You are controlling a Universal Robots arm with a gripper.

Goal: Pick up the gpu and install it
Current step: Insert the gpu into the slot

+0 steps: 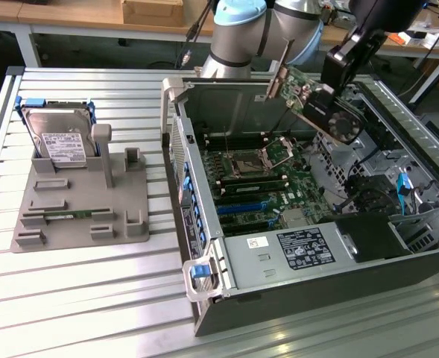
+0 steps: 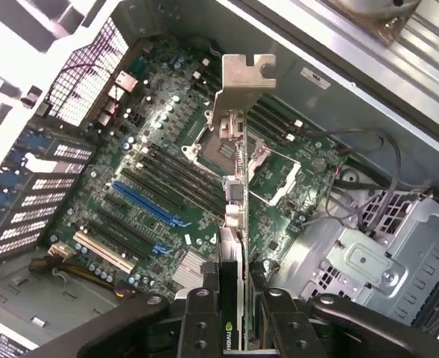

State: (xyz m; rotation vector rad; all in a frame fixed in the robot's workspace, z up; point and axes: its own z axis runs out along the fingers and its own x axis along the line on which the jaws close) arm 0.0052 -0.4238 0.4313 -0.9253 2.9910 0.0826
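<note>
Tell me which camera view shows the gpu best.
The exterior view: the gpu shows side-on there, tilted in the air above the open computer case, silver bracket at its upper end and fan at its lower end, held by the gripper. The wrist view shows it edge-on between the fingers, bracket farthest away, over the motherboard.

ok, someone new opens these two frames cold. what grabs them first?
Probably the black robot gripper clamped on the thin green-and-black graphics card with a silver metal bracket, held tilted in the air above the open grey computer case and its green motherboard. Next, on the exterior view's left, the silver boxy hard drive with a white label standing in a grey plastic parts holder on the slatted metal table.
</note>
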